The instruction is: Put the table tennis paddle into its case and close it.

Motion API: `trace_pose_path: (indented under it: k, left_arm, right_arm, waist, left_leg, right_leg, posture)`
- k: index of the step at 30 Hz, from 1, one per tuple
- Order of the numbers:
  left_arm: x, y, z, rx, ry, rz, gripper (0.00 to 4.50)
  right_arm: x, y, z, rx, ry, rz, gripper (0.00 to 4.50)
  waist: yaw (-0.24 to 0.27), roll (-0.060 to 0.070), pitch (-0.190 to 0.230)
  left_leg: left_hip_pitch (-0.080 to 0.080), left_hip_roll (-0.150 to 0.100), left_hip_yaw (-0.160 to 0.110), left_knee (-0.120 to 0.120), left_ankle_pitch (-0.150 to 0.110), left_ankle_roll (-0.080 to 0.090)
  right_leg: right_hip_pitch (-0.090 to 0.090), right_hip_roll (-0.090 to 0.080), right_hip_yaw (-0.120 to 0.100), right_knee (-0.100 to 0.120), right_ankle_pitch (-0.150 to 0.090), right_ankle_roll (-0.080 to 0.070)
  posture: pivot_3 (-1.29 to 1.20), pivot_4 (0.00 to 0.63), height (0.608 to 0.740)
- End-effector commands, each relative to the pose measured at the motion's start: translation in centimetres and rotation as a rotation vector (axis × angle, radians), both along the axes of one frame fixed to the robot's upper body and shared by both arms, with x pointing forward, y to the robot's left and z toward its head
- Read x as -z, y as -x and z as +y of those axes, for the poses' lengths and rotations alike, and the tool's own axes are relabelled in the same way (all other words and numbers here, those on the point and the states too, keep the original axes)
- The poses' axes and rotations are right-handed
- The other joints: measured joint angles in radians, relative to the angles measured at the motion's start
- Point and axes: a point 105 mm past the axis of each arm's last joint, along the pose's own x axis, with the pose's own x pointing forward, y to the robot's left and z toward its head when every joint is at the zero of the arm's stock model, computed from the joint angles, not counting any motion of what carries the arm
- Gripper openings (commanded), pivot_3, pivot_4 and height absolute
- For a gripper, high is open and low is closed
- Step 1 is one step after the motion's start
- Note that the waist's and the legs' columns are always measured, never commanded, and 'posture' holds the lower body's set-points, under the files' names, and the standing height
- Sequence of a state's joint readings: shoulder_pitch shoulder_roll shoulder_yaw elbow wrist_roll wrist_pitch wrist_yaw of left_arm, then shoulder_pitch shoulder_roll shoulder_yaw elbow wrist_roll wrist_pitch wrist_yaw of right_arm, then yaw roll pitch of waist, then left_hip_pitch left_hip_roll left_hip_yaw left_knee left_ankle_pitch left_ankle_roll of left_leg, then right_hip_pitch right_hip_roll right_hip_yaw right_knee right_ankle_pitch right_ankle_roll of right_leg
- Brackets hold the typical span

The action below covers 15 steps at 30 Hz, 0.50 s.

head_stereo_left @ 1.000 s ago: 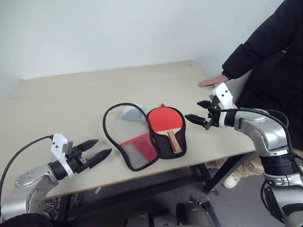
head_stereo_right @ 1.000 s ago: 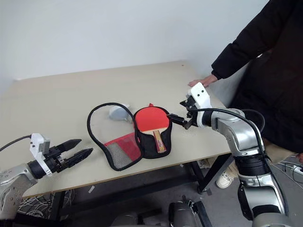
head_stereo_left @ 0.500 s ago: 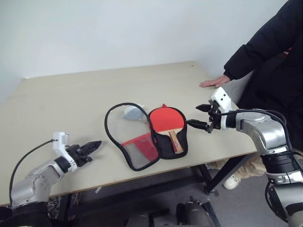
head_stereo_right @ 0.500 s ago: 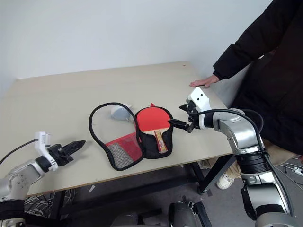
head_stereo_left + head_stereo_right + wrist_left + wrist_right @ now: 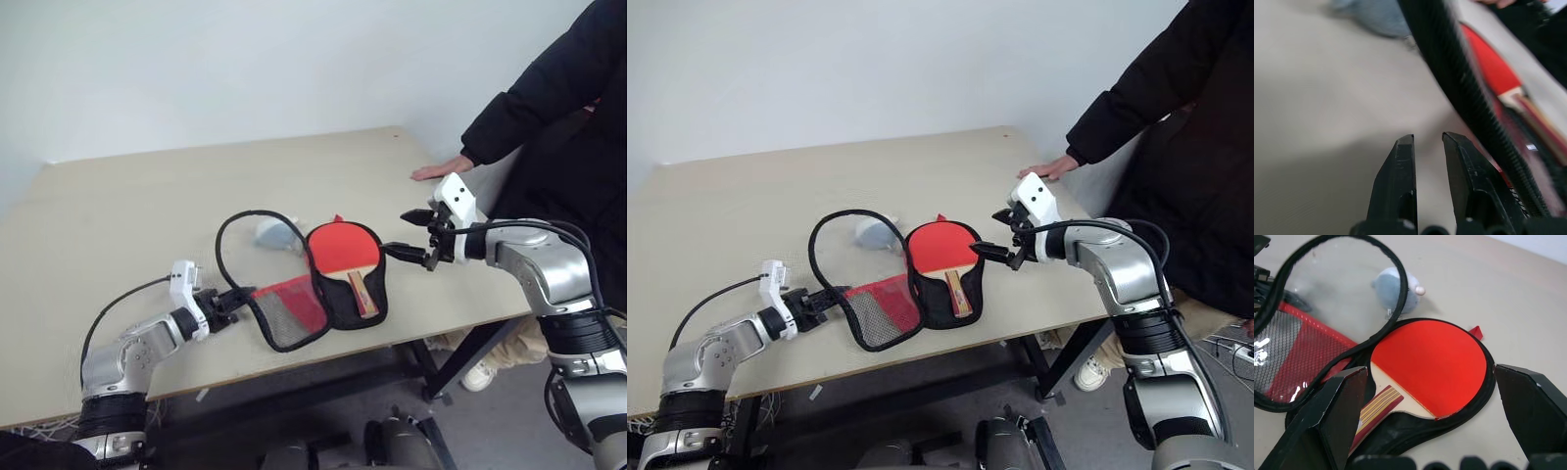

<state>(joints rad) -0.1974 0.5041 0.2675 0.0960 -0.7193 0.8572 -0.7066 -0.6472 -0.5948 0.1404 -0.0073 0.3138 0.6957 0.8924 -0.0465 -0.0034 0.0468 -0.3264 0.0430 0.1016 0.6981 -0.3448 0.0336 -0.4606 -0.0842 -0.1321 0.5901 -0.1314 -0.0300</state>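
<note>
Paddle (image 5: pixel 1429 363) lying in the open case (image 5: pixel 333 304) on the table (image 5: pixel 118 225). Left hand (image 5: pixel 1425 142) narrowly parted beside the black flap rim, pinching nothing. Right hand (image 5: pixel 409 233) spread wide beside the case.

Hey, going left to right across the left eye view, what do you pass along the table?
Left gripper → open flap of the case → table tennis paddle → right gripper → a person's hand.
</note>
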Motion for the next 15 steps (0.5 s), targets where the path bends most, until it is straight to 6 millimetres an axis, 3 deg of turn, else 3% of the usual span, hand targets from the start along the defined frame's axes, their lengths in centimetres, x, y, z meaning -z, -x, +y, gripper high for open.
trace_pose_path:
  k: [1,7,11,15]
  left_arm:
    - [-4.0,0.1,-3.1,0.115,0.110,-0.084,0.88]
    - [-5.7,1.1,-9.3,0.271,0.151,-0.108,0.88]
    - [-5.7,0.8,-11.8,0.286,0.158,-0.107,0.88]
    - [-5.3,0.1,-12.9,0.273,0.150,-0.101,0.88]
  right_arm:
    - [-1.9,-1.0,-1.4,0.050,0.002,-0.067,4.50]
    - [-3.5,-1.7,-2.3,0.077,-0.008,-0.098,4.50]
    - [-4.8,-2.1,-3.9,0.090,0.016,-0.144,4.50]
    - [-4.9,-2.0,-4.4,0.050,0.039,-0.179,4.50]
  waist:
    - [0.000,-0.001,0.000]
    - [0.000,-0.001,0.000]
    - [0.000,-0.002,0.000]
    - [-0.002,-0.002,0.000]
  left_leg:
    - [0.000,0.000,-0.001,0.000,0.000,0.000]
    - [0.000,-0.001,0.000,0.000,0.000,0.000]
    - [0.000,-0.002,0.000,0.000,0.000,0.000]
    - [0.001,-0.002,0.000,0.001,0.000,0.001]
  right_leg:
    - [0.000,0.000,0.000,0.000,0.000,0.000]
    - [0.001,0.000,0.002,0.000,0.000,0.000]
    - [0.002,0.000,0.003,0.000,0.000,0.000]
    - [0.003,0.001,0.006,0.000,0.000,0.000]
  posture:
    - [0.00,0.000,0.740]
    - [0.00,0.000,0.740]
    - [0.00,0.000,0.740]
    - [0.00,0.000,0.740]
